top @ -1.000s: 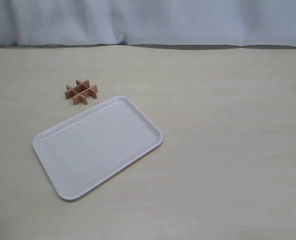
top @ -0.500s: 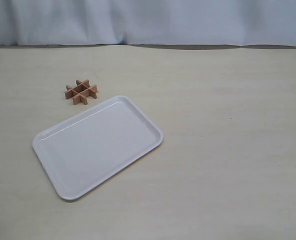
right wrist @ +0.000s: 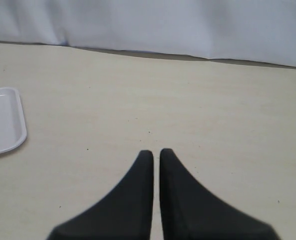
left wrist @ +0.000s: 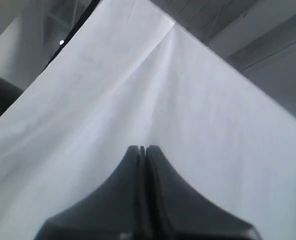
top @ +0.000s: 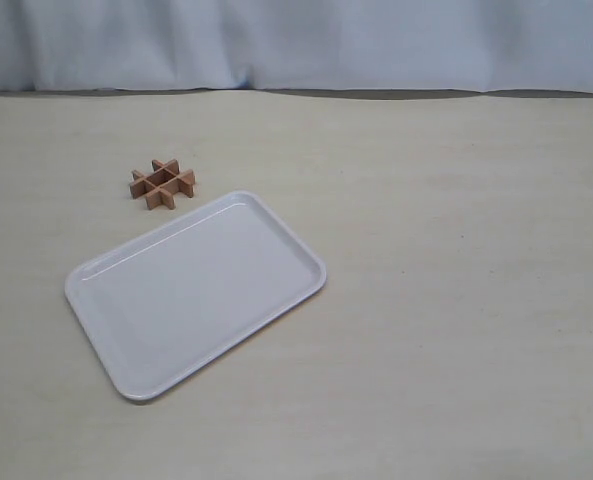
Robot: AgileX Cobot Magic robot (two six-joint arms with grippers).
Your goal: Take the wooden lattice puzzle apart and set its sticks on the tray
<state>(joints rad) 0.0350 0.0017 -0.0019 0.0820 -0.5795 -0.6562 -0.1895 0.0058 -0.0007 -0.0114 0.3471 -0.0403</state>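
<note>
The wooden lattice puzzle (top: 163, 183) stands whole on the beige table, its reddish-brown sticks crossed in a hash shape, just beyond the far corner of the tray (top: 195, 290). The white tray lies flat, set at an angle, with nothing on it. One corner of the tray (right wrist: 3, 120) shows in the right wrist view. Neither arm appears in the exterior view. My left gripper (left wrist: 143, 148) is shut and empty, facing white cloth. My right gripper (right wrist: 156, 152) hovers over bare table, its fingers nearly together with only a thin slit and nothing between them.
A white cloth backdrop (top: 296, 45) hangs along the table's far edge. The beige tabletop (top: 456, 280) stretches to the right of the tray. The left wrist view is filled by white cloth (left wrist: 162, 100).
</note>
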